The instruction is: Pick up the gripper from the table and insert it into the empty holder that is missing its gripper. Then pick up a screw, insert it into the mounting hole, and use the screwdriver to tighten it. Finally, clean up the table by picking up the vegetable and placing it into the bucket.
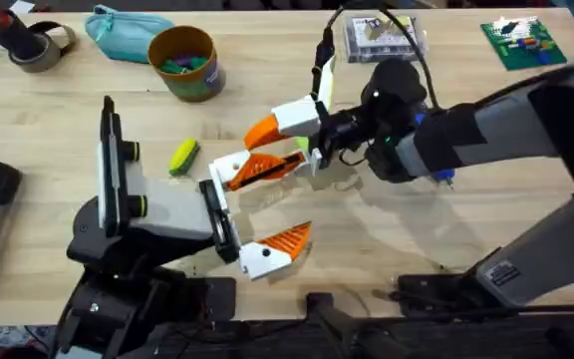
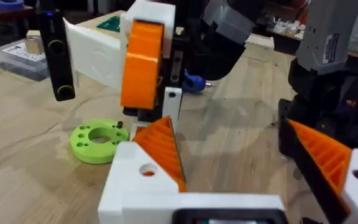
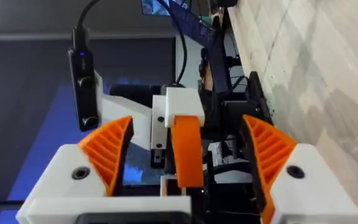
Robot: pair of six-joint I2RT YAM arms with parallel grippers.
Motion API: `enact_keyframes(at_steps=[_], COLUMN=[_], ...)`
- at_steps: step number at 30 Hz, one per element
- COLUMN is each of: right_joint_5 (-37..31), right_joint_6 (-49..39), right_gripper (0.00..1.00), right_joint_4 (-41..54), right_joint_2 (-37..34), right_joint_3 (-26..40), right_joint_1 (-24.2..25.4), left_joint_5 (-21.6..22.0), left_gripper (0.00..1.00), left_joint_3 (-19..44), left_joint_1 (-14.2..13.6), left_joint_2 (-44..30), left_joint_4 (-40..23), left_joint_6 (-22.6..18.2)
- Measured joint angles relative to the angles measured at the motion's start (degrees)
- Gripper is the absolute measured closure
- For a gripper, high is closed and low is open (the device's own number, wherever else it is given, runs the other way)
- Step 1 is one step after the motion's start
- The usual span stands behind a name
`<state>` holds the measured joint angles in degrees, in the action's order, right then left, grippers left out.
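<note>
The pale wood counter (image 1: pixel 526 150) carries both arms at mid-table. The right arm reaches across from its side, and the left arm comes up from its base to meet it.

The left claw (image 1: pixel 305 195) is spread wide and grips nothing. Each of its white brackets bears an orange wedge fingertip (image 2: pixel 161 149), so I judge the insertion step done.

The right claw (image 3: pixel 185 121) is rolled on its side and also spread wide. A white-and-orange finger stands edge-on between its pads and seems to touch neither. I take that finger for one of the left claw's.

The ochre bucket (image 1: pixel 185 62) stands upright at the far side, left of centre, well apart from both claws.

The blue screwdriver (image 2: pixel 193 82) lies on the counter under the right arm, mostly hidden. Its metal tip pokes out just past the right claw.

The vegetable (image 1: pixel 183 157) lies on the counter between the left arm and the bucket, its long axis running roughly away from the bases. The left arm is the nearer to it.

A lime-green disc (image 2: pixel 98 142) sits on the counter just beside the left claw's finger, on its outer side. A small dark thing stands on the disc; it may be a screw, but I cannot tell.

The mounting hole (image 2: pixel 148 169) is in the white bracket at that wedge's root and looks empty. The coming move turns on this: the hole sits on the left claw itself, so the right claw, already beside it, must fetch a screw from that side.
</note>
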<state>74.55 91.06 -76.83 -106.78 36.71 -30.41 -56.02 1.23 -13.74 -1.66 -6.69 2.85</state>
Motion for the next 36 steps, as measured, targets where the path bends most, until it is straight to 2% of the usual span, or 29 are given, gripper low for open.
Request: enact_keyframes(at_steps=[12,17,22,28,36], right_joint_5=[-0.1,0.5,1.6,1.0,-3.7], right_joint_6=[0.0,0.0,0.0,-0.5,-2.3], right_gripper=[0.007,0.007,0.007,0.007,0.007], right_joint_4=[0.0,0.2,-0.1,-0.1,-3.8], right_joint_2=[0.0,0.9,5.1,7.4,7.4], right_joint_3=[0.0,0.0,-0.4,-6.0,-12.0], right_joint_1=[1.1,3.4,6.8,10.1,7.6], left_joint_5=[-0.2,-0.2,-0.2,-0.3,-0.3], left_gripper=[0.013,0.015,0.014,0.014,0.014], left_joint_3=[0.0,0.0,0.0,0.0,0.0], left_joint_1=[0.0,0.0,0.0,0.0,0.0], left_joint_2=[0.0,0.0,0.0,0.0,0.0], left_joint_4=[0.0,0.0,0.0,0.0,0.0], left_joint_6=[0.0,0.0,0.0,0.0,0.0])
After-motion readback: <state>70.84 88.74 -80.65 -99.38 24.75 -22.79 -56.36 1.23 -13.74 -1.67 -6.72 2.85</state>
